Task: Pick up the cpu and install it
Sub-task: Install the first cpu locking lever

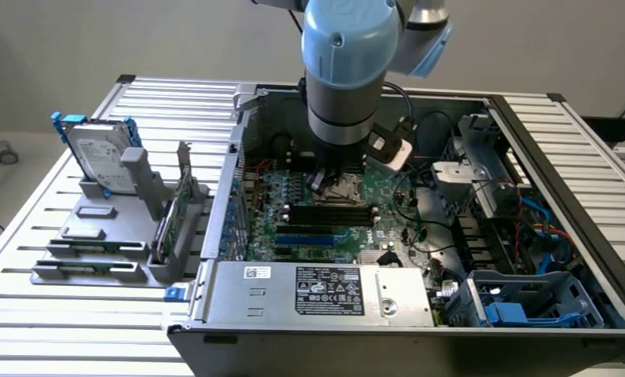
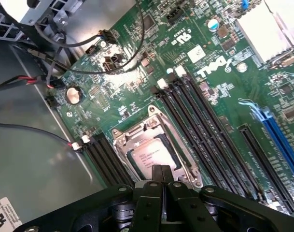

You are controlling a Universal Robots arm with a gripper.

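Observation:
The cpu [image 2: 154, 155], a small square chip with a silver top, lies flat inside the metal-framed socket [image 2: 137, 133] on the green motherboard [image 2: 132, 96]. My gripper [image 2: 161, 170] hovers just over the socket's edge; its two black fingers are pressed together with nothing between them. In the exterior view the arm reaches straight down into the open computer case, and the gripper [image 1: 328, 179] is low over the socket [image 1: 346, 188] near the board's middle.
Black memory slots [image 2: 204, 130] flank the socket and a blue slot [image 2: 282, 140] lies further off. Loose cables [image 2: 55, 63] cross the board's corner. A power supply [image 1: 323, 290] fills the case front. A hard drive [image 1: 98, 149] stands in a grey rack at the exterior view's left.

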